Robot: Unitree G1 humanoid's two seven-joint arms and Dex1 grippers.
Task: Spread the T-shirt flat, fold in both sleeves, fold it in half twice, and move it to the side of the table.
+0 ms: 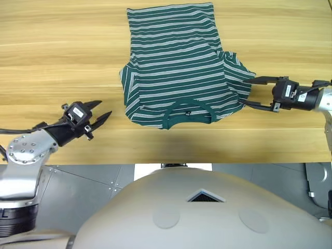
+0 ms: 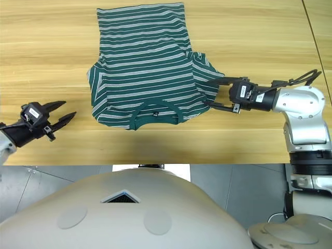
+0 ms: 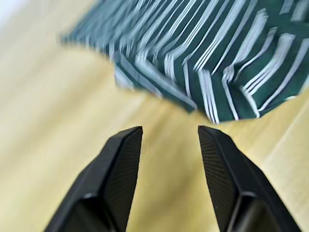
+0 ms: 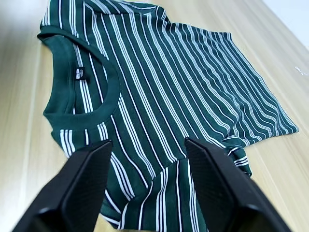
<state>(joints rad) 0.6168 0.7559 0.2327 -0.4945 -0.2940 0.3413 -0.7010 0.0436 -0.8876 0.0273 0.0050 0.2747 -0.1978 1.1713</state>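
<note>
A dark green T-shirt with thin white stripes lies on the wooden table, collar toward the near edge. Its left sleeve lies at the left side; its right sleeve lies bunched at the right side. My right gripper stands open at that sleeve's edge, one finger on either side of the cloth hem, and the sleeve sits between its fingers in the right wrist view. My left gripper is open above bare table left of the shirt, a short way from the shirt's corner.
The table's near edge runs just in front of the collar. Bare wood lies to the left, to the right and behind the shirt.
</note>
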